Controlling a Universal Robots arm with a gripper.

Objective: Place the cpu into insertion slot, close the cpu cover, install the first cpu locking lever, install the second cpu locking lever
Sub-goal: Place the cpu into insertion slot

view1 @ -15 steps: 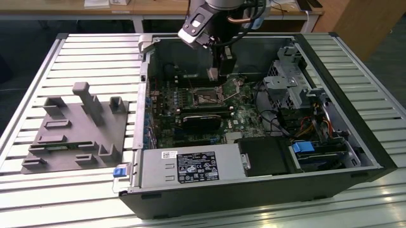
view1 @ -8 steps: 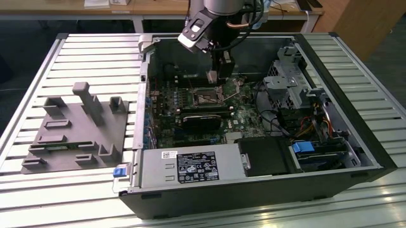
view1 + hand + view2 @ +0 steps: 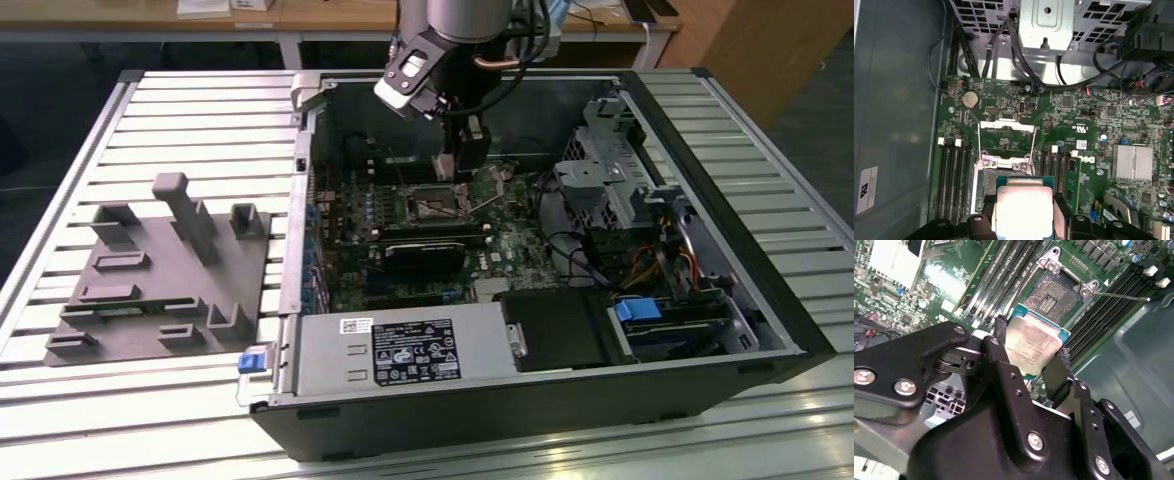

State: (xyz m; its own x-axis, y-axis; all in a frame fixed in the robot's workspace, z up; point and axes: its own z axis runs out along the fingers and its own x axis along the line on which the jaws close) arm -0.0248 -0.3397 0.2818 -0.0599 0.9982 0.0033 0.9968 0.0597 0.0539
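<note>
Item 1: end effector (image 3: 1032,339), clamped on 2 edges of the cpu (image 3: 1036,350), held close over the insertion slot (image 3: 1054,292), not yet seated. The cpu cover (image 3: 1006,125) looks raised. Step 1 of 4 in hand; you need the chip square over the contacts.

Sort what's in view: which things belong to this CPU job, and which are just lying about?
Job: gripper, shut on cpu; slot; cover, swung open; lever.
Lying about: grey fixture; power supply; heatsink; coin cell.
</note>
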